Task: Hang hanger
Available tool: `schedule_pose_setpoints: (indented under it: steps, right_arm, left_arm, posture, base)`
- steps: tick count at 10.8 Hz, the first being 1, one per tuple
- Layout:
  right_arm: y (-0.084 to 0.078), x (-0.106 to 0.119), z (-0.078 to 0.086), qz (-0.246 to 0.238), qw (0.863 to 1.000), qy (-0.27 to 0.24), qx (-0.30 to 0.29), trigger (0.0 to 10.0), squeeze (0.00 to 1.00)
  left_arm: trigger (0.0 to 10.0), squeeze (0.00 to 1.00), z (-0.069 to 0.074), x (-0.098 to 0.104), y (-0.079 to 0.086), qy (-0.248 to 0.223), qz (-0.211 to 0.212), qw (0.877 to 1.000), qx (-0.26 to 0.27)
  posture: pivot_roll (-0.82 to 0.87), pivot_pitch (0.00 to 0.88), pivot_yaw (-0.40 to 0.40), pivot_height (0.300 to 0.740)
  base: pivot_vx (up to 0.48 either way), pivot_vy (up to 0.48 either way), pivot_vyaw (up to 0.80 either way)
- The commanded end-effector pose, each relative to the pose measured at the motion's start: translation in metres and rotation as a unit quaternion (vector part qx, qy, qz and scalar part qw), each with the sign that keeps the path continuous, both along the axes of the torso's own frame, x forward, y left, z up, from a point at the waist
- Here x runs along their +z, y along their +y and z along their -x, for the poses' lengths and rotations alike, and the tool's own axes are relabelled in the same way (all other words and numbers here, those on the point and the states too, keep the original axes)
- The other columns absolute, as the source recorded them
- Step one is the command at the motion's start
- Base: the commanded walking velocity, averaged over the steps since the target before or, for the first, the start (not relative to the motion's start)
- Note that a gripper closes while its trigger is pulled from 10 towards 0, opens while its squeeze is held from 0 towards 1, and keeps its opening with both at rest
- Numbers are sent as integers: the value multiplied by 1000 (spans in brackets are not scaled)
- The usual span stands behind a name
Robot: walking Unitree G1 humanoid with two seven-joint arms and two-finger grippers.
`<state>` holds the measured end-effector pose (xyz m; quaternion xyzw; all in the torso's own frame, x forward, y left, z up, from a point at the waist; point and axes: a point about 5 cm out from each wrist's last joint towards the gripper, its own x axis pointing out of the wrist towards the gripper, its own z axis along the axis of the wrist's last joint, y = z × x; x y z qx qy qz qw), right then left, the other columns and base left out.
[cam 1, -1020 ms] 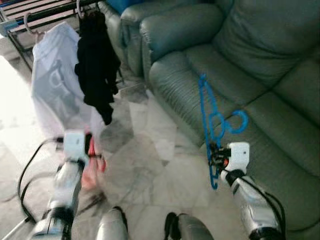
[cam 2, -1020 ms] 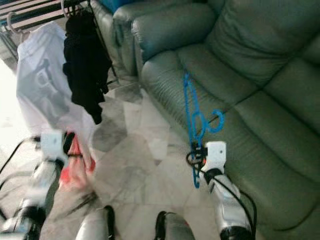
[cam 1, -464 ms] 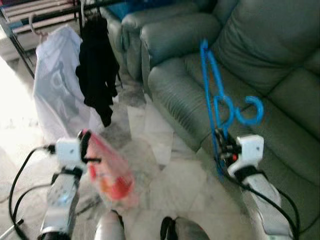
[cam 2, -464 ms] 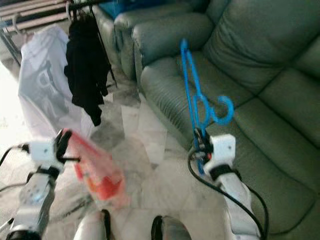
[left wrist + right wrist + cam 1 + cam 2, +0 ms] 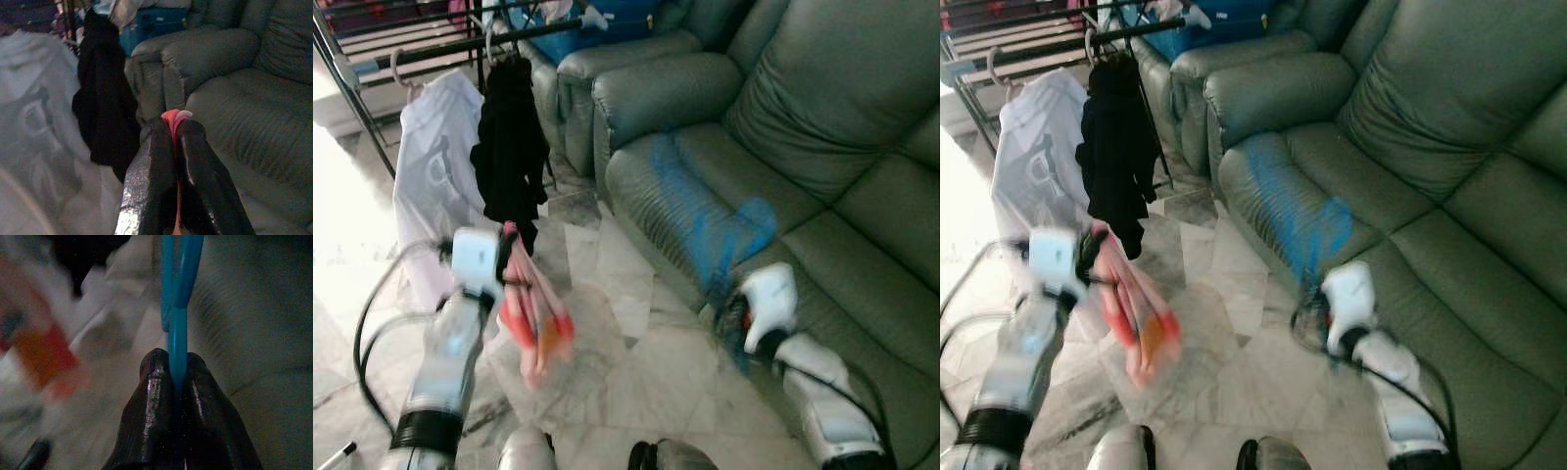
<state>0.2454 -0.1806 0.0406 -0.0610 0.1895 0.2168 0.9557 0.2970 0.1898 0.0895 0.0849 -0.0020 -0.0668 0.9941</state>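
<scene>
A blue plastic hanger (image 5: 177, 308) is clamped between the fingers of my right gripper (image 5: 171, 366), which is shut on it. In the left eye view the blue hanger (image 5: 705, 220) is a motion-blurred streak rising from the right gripper (image 5: 736, 315) in front of the sofa's seat. My left gripper (image 5: 512, 282) is raised at the left and shut on a pink and red garment (image 5: 534, 315) that hangs down from it. The pink cloth (image 5: 176, 116) pokes out between the left fingertips. A black clothes rail (image 5: 440, 44) runs across the back left.
A white shirt (image 5: 435, 166) and a black garment (image 5: 509, 147) hang from the rail on hangers. A grey-green leather sofa (image 5: 822, 127) takes up the right side, with an armchair (image 5: 607, 69) behind it. Marble floor (image 5: 636, 333) lies between them.
The right gripper has swung the blue hanger, which is now a blur over the sofa seat. The left gripper rose with the pink garment. The view has shifted toward the rail.
</scene>
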Motion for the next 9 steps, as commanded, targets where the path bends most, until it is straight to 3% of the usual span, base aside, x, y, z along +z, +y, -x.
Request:
schedule_pose_setpoints:
  steps: [1,4,6,7,8,9]
  right_arm:
    - [5,-5,2,20,998,23,46,10000,0]
    - [17,-10,6,7,994,62,92,10000,0]
    - [25,-13,17,0,985,90,149,10000,0]
    - [25,-14,22,8,978,105,179,10000,0]
    - [22,-14,20,13,978,106,177,10000,0]
    - [19,-14,17,21,979,105,171,10000,0]
  left_arm:
    - [10000,0,-5,1,-14,6,-22,999,-28]
    - [10000,0,-11,12,-32,-25,-51,994,-96]
    - [10000,0,-18,23,-34,-51,-56,994,-75]
    - [10000,0,-26,30,-26,-47,-21,998,-48]
    - [10000,0,-22,28,-29,-42,-44,990,-125]
    - [10000,0,-9,3,-28,10,-223,940,-259]
  posture:
    - [-45,37,-51,740]
    - [-46,45,-40,740]
    - [-45,49,-38,740]
    - [-44,53,-37,740]
    - [-45,54,-37,740]
    - [-42,57,-39,740]
  base:
    - [0,0,0]
    - [0,0,0]
    - [0,0,0]
    - [0,0,0]
    - [0,0,0]
    - [0,0,0]
